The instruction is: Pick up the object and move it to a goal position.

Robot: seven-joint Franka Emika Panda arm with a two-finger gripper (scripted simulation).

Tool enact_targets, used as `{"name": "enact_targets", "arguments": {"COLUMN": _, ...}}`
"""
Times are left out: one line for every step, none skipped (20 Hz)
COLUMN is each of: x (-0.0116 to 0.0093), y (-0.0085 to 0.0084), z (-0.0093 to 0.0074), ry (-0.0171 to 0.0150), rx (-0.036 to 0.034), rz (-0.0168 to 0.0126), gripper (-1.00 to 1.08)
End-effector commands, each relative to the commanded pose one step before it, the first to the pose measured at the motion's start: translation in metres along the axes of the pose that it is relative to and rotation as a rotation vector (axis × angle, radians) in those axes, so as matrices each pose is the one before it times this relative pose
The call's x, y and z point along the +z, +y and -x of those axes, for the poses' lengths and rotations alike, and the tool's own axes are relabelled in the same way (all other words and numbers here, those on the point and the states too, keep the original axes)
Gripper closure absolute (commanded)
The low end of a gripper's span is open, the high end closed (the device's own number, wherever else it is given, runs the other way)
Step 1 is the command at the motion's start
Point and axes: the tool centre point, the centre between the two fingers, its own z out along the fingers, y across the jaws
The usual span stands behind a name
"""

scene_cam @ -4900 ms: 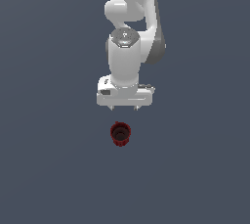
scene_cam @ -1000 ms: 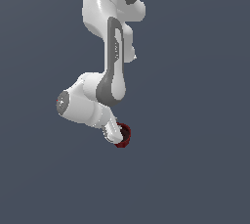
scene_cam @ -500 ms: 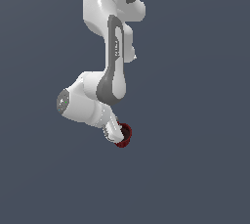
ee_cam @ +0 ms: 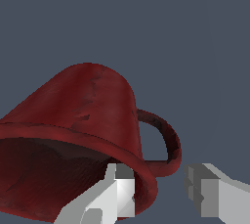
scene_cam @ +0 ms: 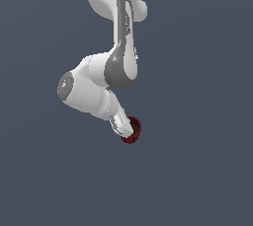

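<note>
plain slate-grey ground all round, no edge or marker to be made out in either view. dark red cup (scene_cam: 132, 130) at the tip of the white arm (scene_cam: 94, 94), low in the exterior view and just right of centre. gripper (ee_cam: 158, 189) set about the cup's rim near the handle (ee_cam: 166, 140): one finger (ee_cam: 114, 193) inside the mouth against the wall, the other finger (ee_cam: 207, 193) outside and, as far as visible, a little apart from it, so not plainly clamped; yet the cup has moved with the gripper, so it is held. judged as the very start of the carry. next move calls for keeping the pinch on the wall and carrying on to the goal without letting the cup swing. goal spot not visible anywhere. wrist view alone gives the handle, the tilted hollow and the finger placement; exterior view alone gives the arm's bent pose and the cup's place in the scene.
</note>
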Motion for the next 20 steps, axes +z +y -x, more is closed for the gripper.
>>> {"name": "enact_targets", "arguments": {"x": -0.0186, "y": -0.00683, "z": 0.02622, "ry": 0.00242, "rx": -0.00364, "rz": -0.00297, "gripper": 1.08}}
{"name": "enact_targets", "arguments": {"x": -0.007, "y": -0.0024, "z": 0.01019, "ry": 0.0, "rx": 0.0, "rz": 0.0, "gripper": 1.08}}
{"name": "enact_targets", "arguments": {"x": -0.0068, "y": -0.00234, "z": 0.00986, "ry": 0.0, "rx": 0.0, "rz": 0.0, "gripper": 1.08}}
{"name": "enact_targets", "arguments": {"x": -0.00647, "y": -0.00239, "z": 0.00979, "ry": 0.00024, "rx": -0.00036, "rz": 0.00023, "gripper": 1.08}}
{"name": "enact_targets", "arguments": {"x": -0.00637, "y": -0.00229, "z": 0.00917, "ry": 0.0, "rx": 0.0, "rz": 0.0, "gripper": 1.08}}
{"name": "enact_targets", "arguments": {"x": -0.00617, "y": -0.00231, "z": 0.00885, "ry": 0.0, "rx": 0.0, "rz": 0.0, "gripper": 1.08}}
{"name": "enact_targets", "arguments": {"x": -0.00595, "y": -0.00233, "z": 0.00852, "ry": 0.0, "rx": 0.0, "rz": 0.0, "gripper": 1.08}}
{"name": "enact_targets", "arguments": {"x": -0.00567, "y": -0.00231, "z": 0.0081, "ry": 0.0, "rx": 0.0, "rz": 0.0, "gripper": 1.08}}
{"name": "enact_targets", "arguments": {"x": -0.00527, "y": -0.00218, "z": 0.00751, "ry": 0.0, "rx": 0.0, "rz": 0.0, "gripper": 1.08}}
{"name": "enact_targets", "arguments": {"x": -0.00496, "y": -0.00192, "z": 0.00697, "ry": -0.00009, "rx": -0.00035, "rz": -0.00033, "gripper": 1.08}}
{"name": "enact_targets", "arguments": {"x": -0.00418, "y": -0.00178, "z": 0.00594, "ry": 0.0, "rx": 0.0, "rz": 0.0, "gripper": 1.08}}
{"name": "enact_targets", "arguments": {"x": -0.00358, "y": -0.00156, "z": 0.00508, "ry": 0.0, "rx": 0.0, "rz": 0.0, "gripper": 1.08}}
{"name": "enact_targets", "arguments": {"x": -0.00299, "y": -0.00136, "z": 0.00424, "ry": 0.0, "rx": 0.0, "rz": 0.0, "gripper": 1.08}}
{"name": "enact_targets", "arguments": {"x": -0.00264, "y": -0.00105, "z": 0.00339, "ry": -0.00025, "rx": -0.00013, "rz": -0.0004, "gripper": 1.08}}
{"name": "enact_targets", "arguments": {"x": -0.0018, "y": -0.001, "z": 0.00255, "ry": 0.0, "rx": 0.0, "rz": 0.0, "gripper": 1.08}}
{"name": "enact_targets", "arguments": {"x": -0.00144, "y": -0.00071, "z": 0.00163, "ry": -0.00031, "rx": -0.00003, "rz": -0.00038, "gripper": 1.08}}
{"name": "enact_targets", "arguments": {"x": -0.00062, "y": -0.00067, "z": 0.00088, "ry": 0.0, "rx": 0.0, "rz": 0.0, "gripper": 1.08}}
{"name": "enact_targets", "arguments": {"x": -0.00024, "y": -0.00038, "z": -0.00008, "ry": -0.00034, "rx": 0.00004, "rz": -0.00035, "gripper": 1.08}}
{"name": "enact_targets", "arguments": {"x": 0.00039, "y": -0.00028, "z": -0.00053, "ry": 0.0, "rx": 0.0, "rz": 0.0, "gripper": 1.08}}
{"name": "enact_targets", "arguments": {"x": 0.0002, "y": -0.00007, "z": -0.00028, "ry": 0.0, "rx": 0.0, "rz": 0.0, "gripper": 1.08}}
